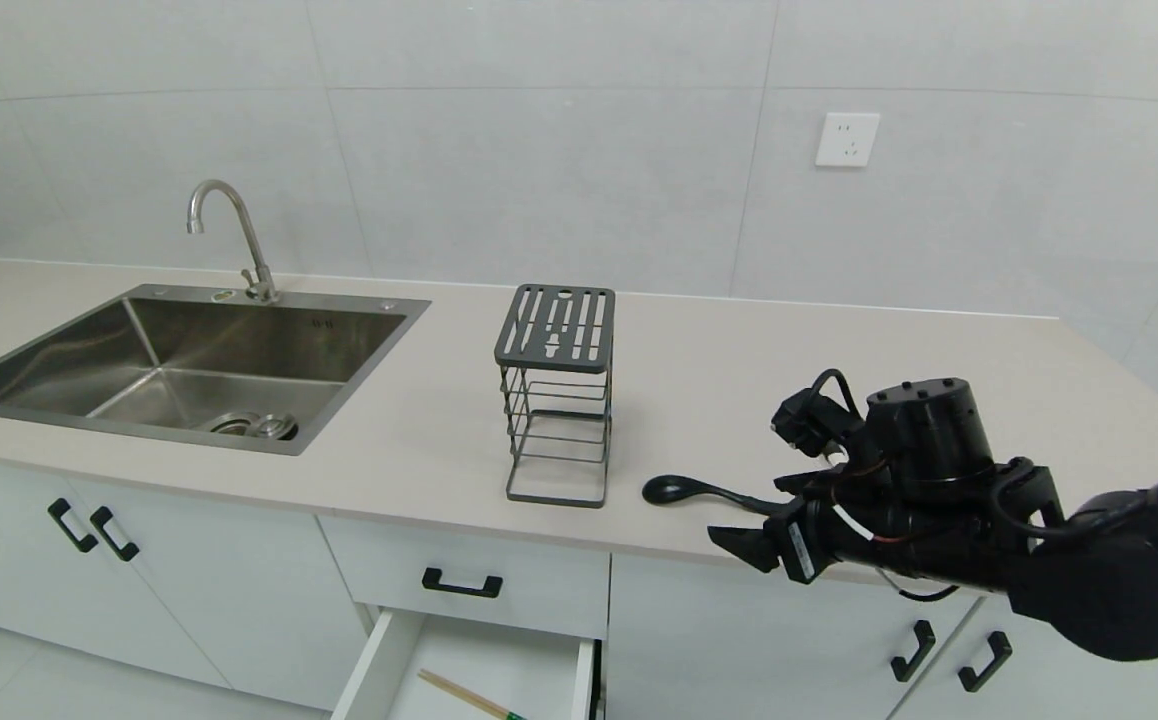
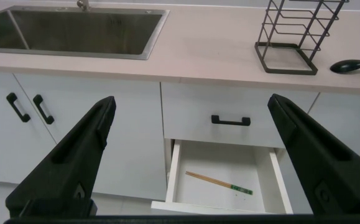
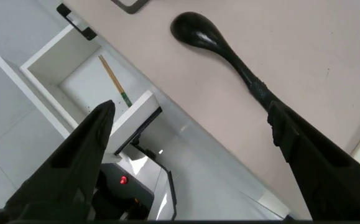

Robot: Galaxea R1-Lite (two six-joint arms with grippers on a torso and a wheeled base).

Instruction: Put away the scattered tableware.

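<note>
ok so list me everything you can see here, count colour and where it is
counter: one, pale beige, along the tiled wall
sink: one, steel, set in the counter on the left
tap: one, steel, behind the sink
rack: one, dark grey wire, mid counter
spoon: one, black, on the counter right of the rack
open drawer: one, white, below the rack
chopsticks: seemingly one pair, wooden with green ends, in the open drawer
handles: five, black, on cabinet fronts
wall socket: one, white, upper right
right hand: open, over the spoon's handle
left hand: open, facing the cabinets
</note>
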